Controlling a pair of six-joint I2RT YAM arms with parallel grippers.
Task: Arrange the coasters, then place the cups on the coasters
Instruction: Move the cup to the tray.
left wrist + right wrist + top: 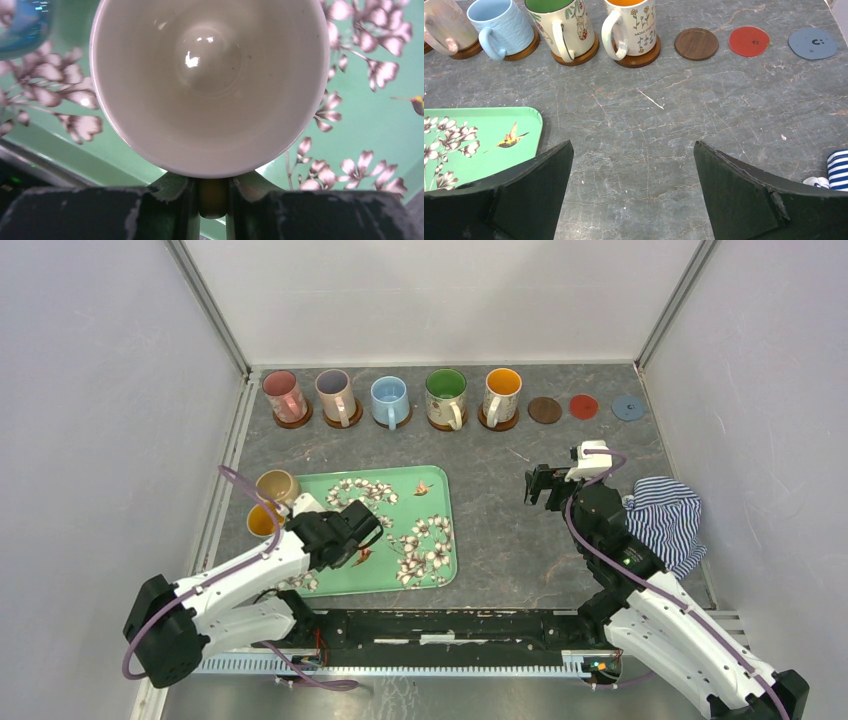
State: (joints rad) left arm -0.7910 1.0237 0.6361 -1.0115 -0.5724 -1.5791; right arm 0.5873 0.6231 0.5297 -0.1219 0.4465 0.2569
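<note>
Five cups stand on wooden coasters along the back: pink (285,394), lilac (335,394), light blue (389,399), green (446,395) and orange (502,393). To their right lie bare dark brown (545,410), red (583,406) and blue-grey (628,407) coasters. A tan cup (277,485) and a yellow cup (262,521) sit at the tray's left edge. My left gripper (212,182) is shut on the handle (212,197) of a cream-inside cup (210,90) over the tray; the top view hides that cup under the gripper (360,527). My right gripper (631,145) stands open above bare table.
A green floral tray (420,540) lies at the front left of the grey stone table (500,530). A blue-and-white striped cloth (665,520) is bunched at the right, beside my right arm. White walls close in the left, back and right sides.
</note>
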